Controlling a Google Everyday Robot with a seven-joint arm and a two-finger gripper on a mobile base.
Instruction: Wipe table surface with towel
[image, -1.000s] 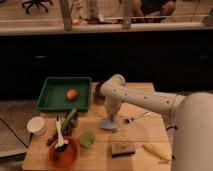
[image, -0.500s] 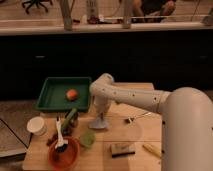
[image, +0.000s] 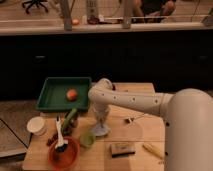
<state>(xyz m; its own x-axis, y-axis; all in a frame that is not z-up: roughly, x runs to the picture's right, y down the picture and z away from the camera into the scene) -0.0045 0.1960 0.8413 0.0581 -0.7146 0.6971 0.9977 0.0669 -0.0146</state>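
Towel (image: 101, 132) is lying mid-table on the table surface (image: 150, 131), just right of the green cup (image: 86, 139). We are seeing the gripper (image: 100, 122) pointing down onto it and clamping it.

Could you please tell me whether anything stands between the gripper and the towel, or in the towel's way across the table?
Nothing visible separates them: the gripper is right at the towel. On the table surface, a small green cup sits close beside the towel on its near left side and would likely block a wipe that way.
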